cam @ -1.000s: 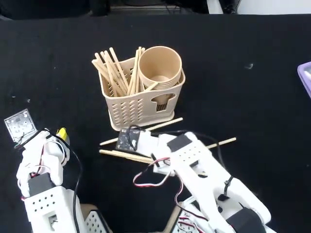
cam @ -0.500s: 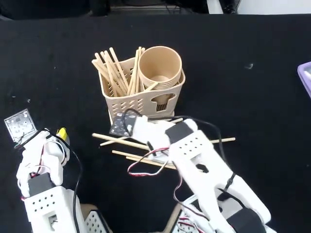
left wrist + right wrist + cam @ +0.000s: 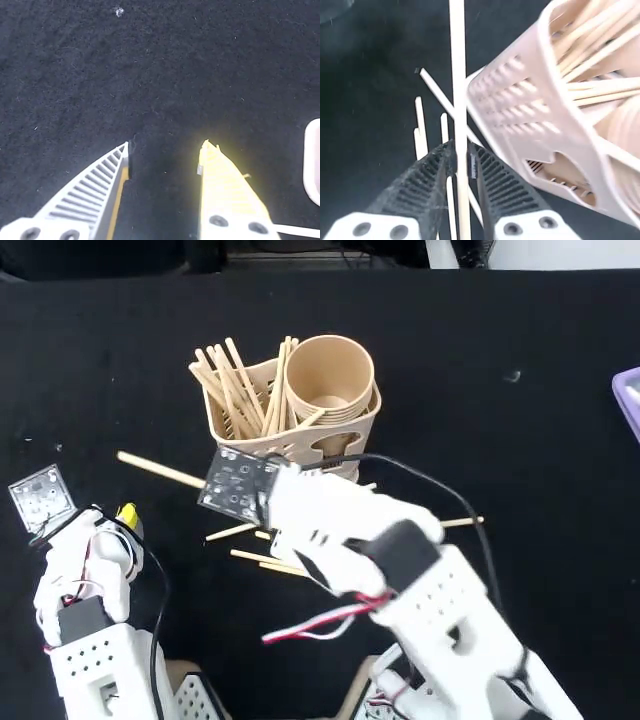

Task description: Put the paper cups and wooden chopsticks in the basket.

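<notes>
**Q:** What do your right fingers have?

**A:** My right gripper (image 3: 461,150) is pinched narrow on a single chopstick (image 3: 457,75). It is a pale, plain wooden stick, straight and thin. Its long free end runs out past the basket's (image 3: 530,110) slotted front wall, on the side of the chopstick compartment, and the stick lies close to level.

**Q:** And the basket itself?

**A:** It is beige plastic with two compartments. One holds a fanned bunch of upright chopsticks (image 3: 235,385). The other holds stacked paper cups (image 3: 330,375), tan with an open round mouth.

**Q:** Anything loose?

**A:** Several more chopsticks (image 3: 265,560) lie flat on the black table (image 3: 500,440) just in front of the basket, crossing under my right arm. One tip (image 3: 460,523) pokes out on the cup side.

**Q:** Your left fingers?

**A:** My left gripper (image 3: 165,150) is partly open and holds nothing. It hangs over bare cloth, well apart from the basket, out beyond its chopstick side.
</notes>
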Available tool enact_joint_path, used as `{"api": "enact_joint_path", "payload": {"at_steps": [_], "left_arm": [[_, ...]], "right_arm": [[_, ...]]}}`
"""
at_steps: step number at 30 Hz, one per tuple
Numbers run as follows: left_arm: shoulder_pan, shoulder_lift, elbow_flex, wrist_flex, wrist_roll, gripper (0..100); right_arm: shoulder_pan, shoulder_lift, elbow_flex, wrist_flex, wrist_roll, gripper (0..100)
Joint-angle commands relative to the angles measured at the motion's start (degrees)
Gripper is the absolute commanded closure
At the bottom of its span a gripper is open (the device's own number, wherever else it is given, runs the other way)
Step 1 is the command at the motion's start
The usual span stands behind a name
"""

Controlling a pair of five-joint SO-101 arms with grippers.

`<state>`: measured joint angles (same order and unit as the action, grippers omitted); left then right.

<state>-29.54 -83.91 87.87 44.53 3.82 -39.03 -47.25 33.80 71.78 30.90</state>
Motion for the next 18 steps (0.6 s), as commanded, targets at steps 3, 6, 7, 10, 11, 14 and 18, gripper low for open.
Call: {"api": "enact_joint_path", "payload": {"at_steps": [3, 6, 7, 10, 11, 14, 18], "left_arm": [[0.66, -0.44, -2.77, -0.26, 0.26, 78], [0.66, -0.44, -2.77, -0.26, 0.26, 78], [0.66, -0.44, -2.77, -0.26, 0.26, 78], [0.66, -0.44, -2.77, -0.26, 0.26, 78], [0.66, -0.44, -2.77, -0.26, 0.26, 78], [0.66, -0.44, -2.77, -0.26, 0.26, 78], [0.66, -0.44, -2.77, -0.26, 0.26, 78]], "right_arm": [[-0.79, -5.76, -3.47, -8.88, -6.15, 98.8], [-0.70, -6.29, -2.51, -17.23, -10.64, 98.8], [-0.62, -6.29, -1.80, -21.01, -12.13, 98.8], [-0.62, -6.29, 1.19, -32.00, -15.74, 98.8], [-0.62, -6.29, 2.15, -35.60, -16.79, 98.8], [-0.53, -6.29, 5.05, -46.07, -18.90, 98.7], [1.67, -6.20, 11.47, -59.78, -18.55, 98.7]]}}
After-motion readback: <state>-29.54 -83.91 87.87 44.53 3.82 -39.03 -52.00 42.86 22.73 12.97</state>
